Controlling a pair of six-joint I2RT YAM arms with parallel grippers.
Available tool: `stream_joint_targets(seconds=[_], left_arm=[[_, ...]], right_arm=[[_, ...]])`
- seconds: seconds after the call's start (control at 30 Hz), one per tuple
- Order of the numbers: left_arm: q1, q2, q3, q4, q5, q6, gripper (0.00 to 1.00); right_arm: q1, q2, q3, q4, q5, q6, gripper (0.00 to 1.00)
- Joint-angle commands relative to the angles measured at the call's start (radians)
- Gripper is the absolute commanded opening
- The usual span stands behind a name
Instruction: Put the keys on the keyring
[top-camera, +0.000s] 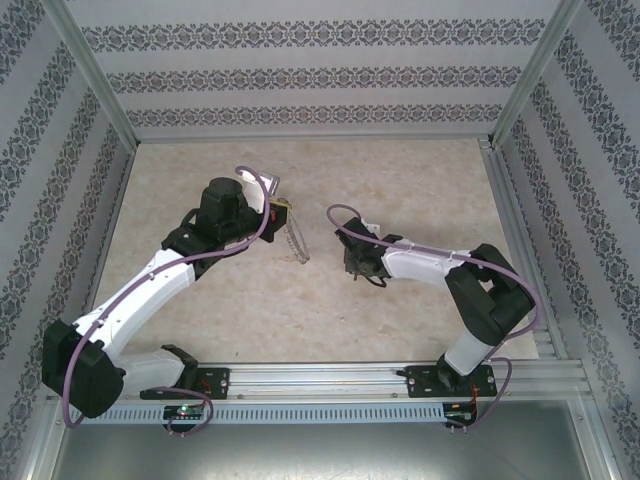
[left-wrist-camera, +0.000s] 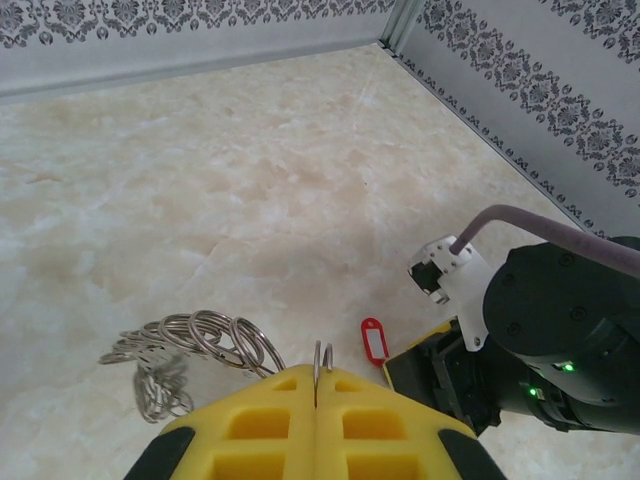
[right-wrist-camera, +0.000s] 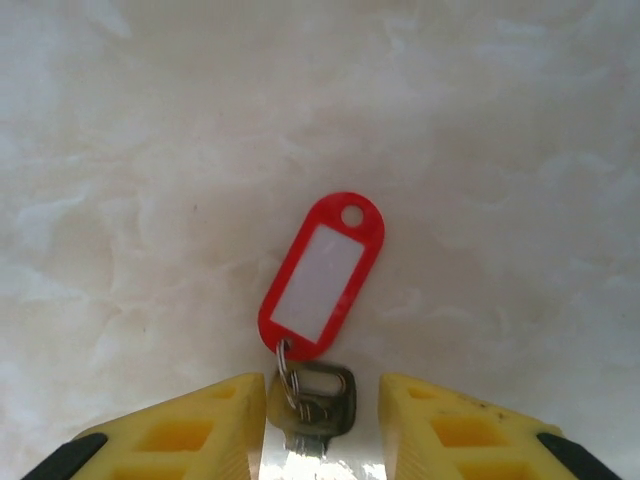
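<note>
Now, note left end effector (left-wrist-camera: 318, 378) clamped shut on keyring (left-wrist-camera: 321, 352): yellow fingers (left-wrist-camera: 250, 425) pressed together, thin wire pinched upright in the seam. See a bunch of small silvery rings (left-wrist-camera: 200, 345) strung on that wire, fanned out to one side of the fingers and drooping toward the tabletop (left-wrist-camera: 250, 180). Cannot tell whether the lowest rings touch it. From above, find the wire loop hanging just below this end effector, over the middle of the tabletop.

Locate key (right-wrist-camera: 315, 405) flat on the tabletop, silvery head lying between the two yellow fingers (right-wrist-camera: 190, 430) of right end effector (right-wrist-camera: 322, 390). Record right end effector as open: fingers apart on either side of the key head, one pad just beside it, a clear gap at the other, no grip visible. Note red tag (right-wrist-camera: 322, 278) with white label panel, joined to the key head by a small split ring (right-wrist-camera: 288, 372) and pointing away from the fingers. Key blade cut off at the lower edge of the wrist view.

From the left wrist camera, place red tag just beside right end effector, near keyring but apart from it. Top view: right end effector lowered to the tabletop, to the right of the hanging loop. Log patterned wall panels (top-camera: 300, 80) enclosing the tabletop on three sides, both arms and both task items inside.
</note>
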Motion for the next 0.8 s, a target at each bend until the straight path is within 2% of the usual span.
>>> stream_joint_targets(seconds=[0.0, 0.43, 0.77], left_arm=[[-0.012, -0.016, -0.006, 0.073, 0.017, 0.012, 0.0], [-0.012, -0.015, -0.017, 0.088, 0.026, 0.012, 0.0], [-0.013, 0.0, -0.021, 0.105, 0.037, 0.001, 0.0]], right_arm=[[0.006, 0.033, 0.041, -0.008, 0.032, 0.016, 0.36], [-0.005, 0.09, 0.072, -0.006, 0.03, 0.006, 0.28], [-0.01, 0.096, 0.059, 0.006, 0.024, 0.004, 0.16]])
